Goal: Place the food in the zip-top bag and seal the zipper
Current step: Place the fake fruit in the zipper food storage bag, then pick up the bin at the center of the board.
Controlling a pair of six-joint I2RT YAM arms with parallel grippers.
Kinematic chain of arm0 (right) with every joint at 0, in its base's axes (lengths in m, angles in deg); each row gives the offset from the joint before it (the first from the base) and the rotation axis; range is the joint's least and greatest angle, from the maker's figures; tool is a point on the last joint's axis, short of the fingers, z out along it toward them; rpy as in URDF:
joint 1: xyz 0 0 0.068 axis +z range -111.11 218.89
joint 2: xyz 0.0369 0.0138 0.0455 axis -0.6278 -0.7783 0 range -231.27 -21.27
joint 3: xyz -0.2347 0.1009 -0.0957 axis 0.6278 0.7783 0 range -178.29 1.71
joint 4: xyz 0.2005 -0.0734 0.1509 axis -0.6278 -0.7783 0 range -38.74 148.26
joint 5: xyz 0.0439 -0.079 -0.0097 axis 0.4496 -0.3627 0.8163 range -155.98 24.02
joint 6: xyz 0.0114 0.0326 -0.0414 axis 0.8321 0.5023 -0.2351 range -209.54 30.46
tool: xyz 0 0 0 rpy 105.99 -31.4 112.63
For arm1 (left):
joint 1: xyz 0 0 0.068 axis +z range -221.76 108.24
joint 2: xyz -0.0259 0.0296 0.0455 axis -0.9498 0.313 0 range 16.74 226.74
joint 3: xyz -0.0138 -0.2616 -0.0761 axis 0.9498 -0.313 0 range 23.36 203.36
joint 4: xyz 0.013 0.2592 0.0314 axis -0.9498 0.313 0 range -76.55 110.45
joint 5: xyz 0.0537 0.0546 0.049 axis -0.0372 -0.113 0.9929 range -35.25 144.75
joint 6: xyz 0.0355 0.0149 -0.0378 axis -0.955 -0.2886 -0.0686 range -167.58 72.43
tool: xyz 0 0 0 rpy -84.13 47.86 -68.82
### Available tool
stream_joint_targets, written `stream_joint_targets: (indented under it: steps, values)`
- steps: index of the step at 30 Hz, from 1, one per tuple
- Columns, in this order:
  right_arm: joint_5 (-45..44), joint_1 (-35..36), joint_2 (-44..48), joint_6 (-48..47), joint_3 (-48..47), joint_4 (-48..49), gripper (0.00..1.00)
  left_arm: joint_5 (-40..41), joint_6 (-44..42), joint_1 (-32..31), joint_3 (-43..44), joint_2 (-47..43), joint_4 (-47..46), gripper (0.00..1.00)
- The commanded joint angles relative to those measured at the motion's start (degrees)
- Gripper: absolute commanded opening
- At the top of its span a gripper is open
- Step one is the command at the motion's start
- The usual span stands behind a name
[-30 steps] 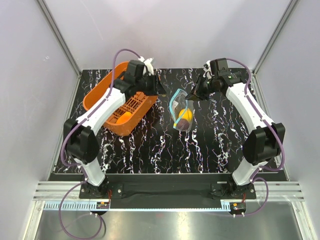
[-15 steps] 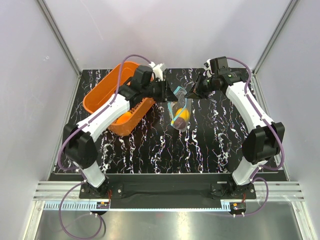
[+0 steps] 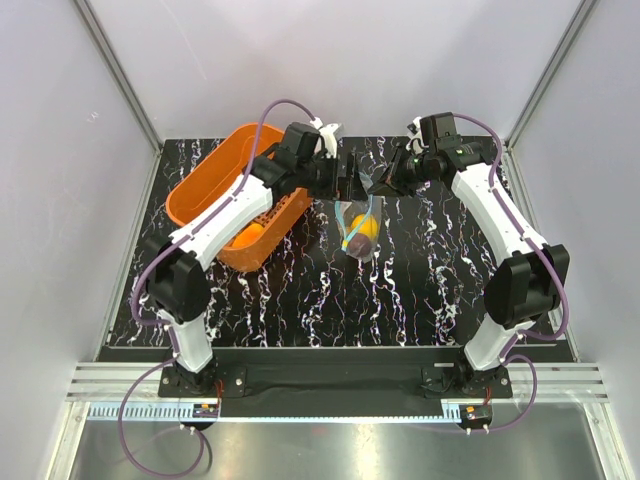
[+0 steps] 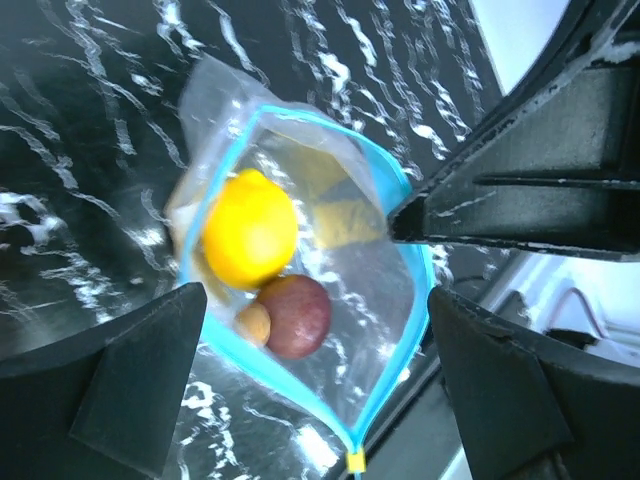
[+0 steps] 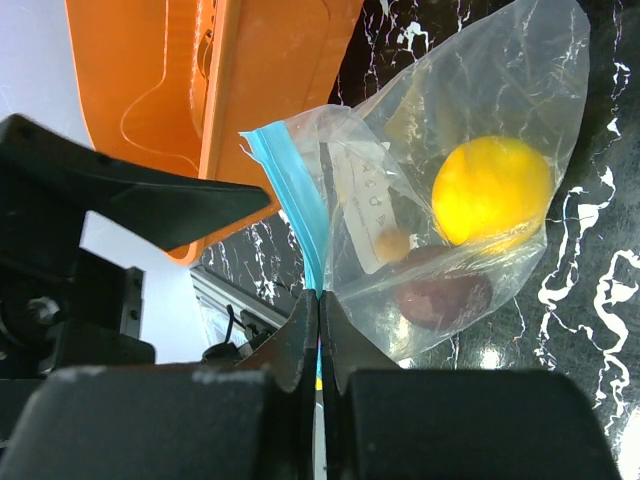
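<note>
- Zip-top bag [image 3: 358, 222] of thin, clear, crinkled plastic is near the middle of the bench's far edge, between the left gripper [image 3: 345, 180] and the right gripper [image 3: 382, 184]. The bench [image 3: 300, 300] is black with white veins. One orange slotted plastic basket [image 3: 200, 185] stands toward the far-left corner, with one yellow-orange fruit [image 3: 250, 233] in it.
- Left wrist: the zipper [image 4: 420, 262], a narrow light-blue strip, gapes in an open loop with a small yellow tab [image 4: 352, 462] at one end. Three pieces lie inside the zip-top bag: one smooth lemon-like yellow fruit [image 4: 250, 228], one round dark reddish-purple fruit [image 4: 297, 316] and one small tan piece [image 4: 253, 325]. The left gripper's two dark fingers [image 4: 120, 390] are spread wide, one on either side of the bag, gripping nothing.
- Right wrist: the right gripper's two fingers are pressed together on the zipper, pinching the bag's mouth edge. The same three pieces show through the plastic, the yellow one above the purple one in this view. The basket's smooth orange wall fills the top left corner of the view.
</note>
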Motion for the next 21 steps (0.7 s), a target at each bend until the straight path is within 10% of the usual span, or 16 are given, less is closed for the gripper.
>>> stream_joint_targets:
  steps: [1,8,21]
  values:
    - [0.6,0.2,1.6,-0.1,-0.9,1.6,0.0,6.9,-5.4,0.8,3.1,-5.2,4.9,0.99]
    - [0.7,0.1,1.5,-0.2,0.4,1.0,0.0,18.9,-10.1,10.3,0.7,-10.1,15.7,0.99]
    - [1.7,0.0,-1.1,-1.0,-1.4,0.1,0.0,12.3,-24.8,12.8,-7.3,-14.0,19.8,0.99]
